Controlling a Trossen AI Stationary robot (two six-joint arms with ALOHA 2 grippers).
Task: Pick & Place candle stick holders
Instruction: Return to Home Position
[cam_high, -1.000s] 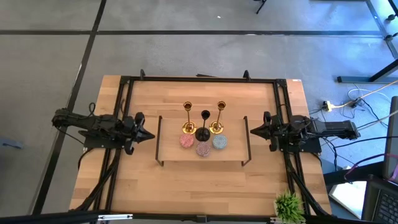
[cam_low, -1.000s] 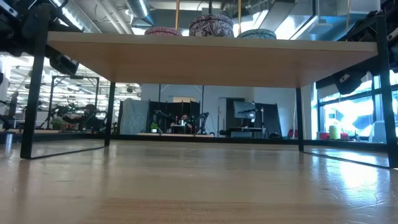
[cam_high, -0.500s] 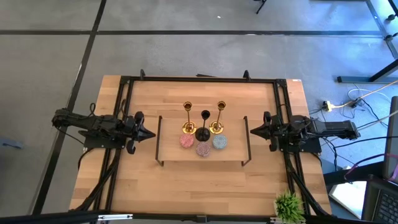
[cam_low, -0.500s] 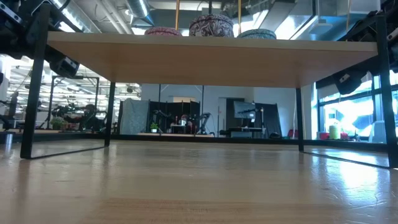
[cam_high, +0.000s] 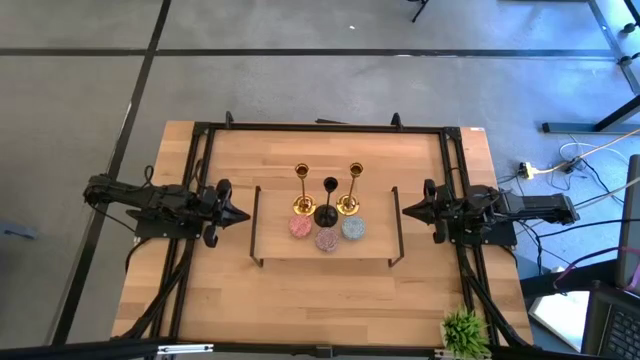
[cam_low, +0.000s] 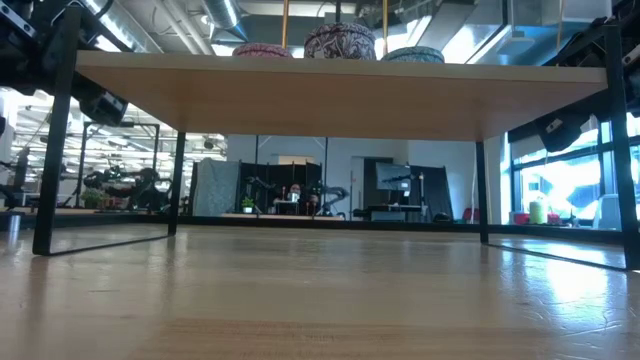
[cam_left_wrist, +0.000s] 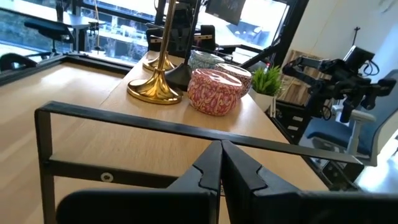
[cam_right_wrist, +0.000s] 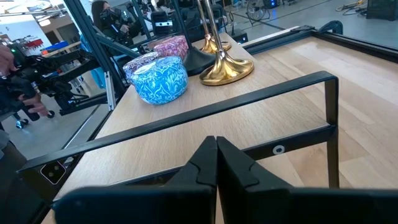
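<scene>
At the near right corner of your surface (cam_high: 230, 290) sits a small green plant (cam_high: 465, 330). Farther in, the wooden shelf (cam_high: 300, 252) stands mid-surface on its black end rails, and all six holders are on top of it.

The nearer row is the three glittery rounds, set close together. The pink round (cam_high: 299, 227) is toward the left arm. The mauve round (cam_high: 327, 239) is in the middle and slightly nearer. The pale blue round (cam_high: 352, 228) is toward the right arm.

Just behind them the stems stand upright. The black stem (cam_high: 328, 200) is in the middle, with the first gold stem (cam_high: 302, 190) on the left arm's side and the second gold stem (cam_high: 353, 188) on the right arm's side.

Level with this group, your left claw (cam_high: 238, 215) sits just outside the shelf's left rail and points at it. Its fingers are pressed together on nothing. Your right claw (cam_high: 404, 210) mirrors it outside the right rail, fingers likewise together and empty.

Beyond the far edge, the low view shows a workshop room with racks and equipment.
</scene>
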